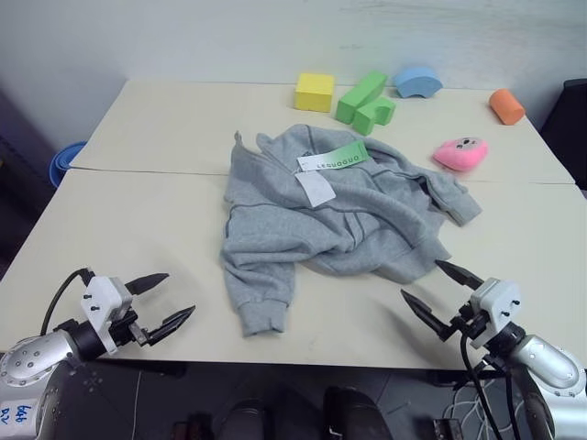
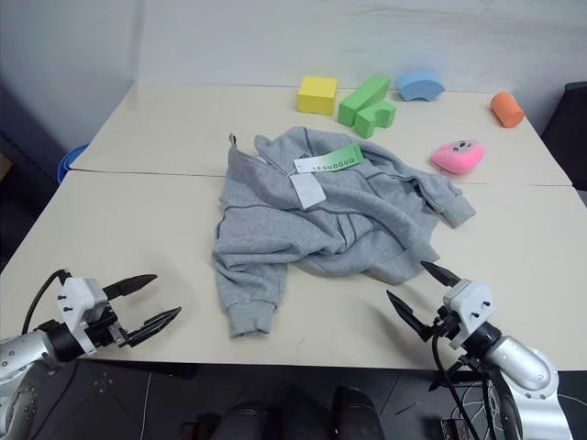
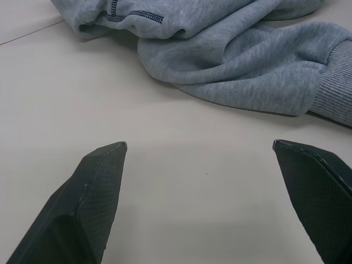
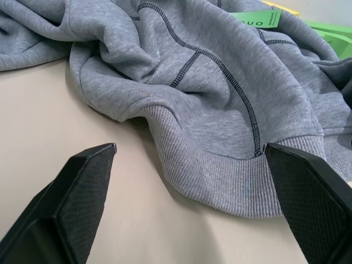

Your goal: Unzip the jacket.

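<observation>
Left eye view: left hand [image 1: 165, 302] and right hand [image 1: 438, 290] wide apart, empty.

White letters on the jacket's green hang tag [image 1: 335, 158] cannot be read

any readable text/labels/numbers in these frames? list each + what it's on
Green hang tag on the jacket: a row of pale letters, too blurred to read for certain; the right wrist view shows its end, roughly "UO".
White hang tag below it: no print legible.
Label on the left arm's shell: blue handwritten marks, unreadable.
Foam blocks and pink toy: no text.
</observation>
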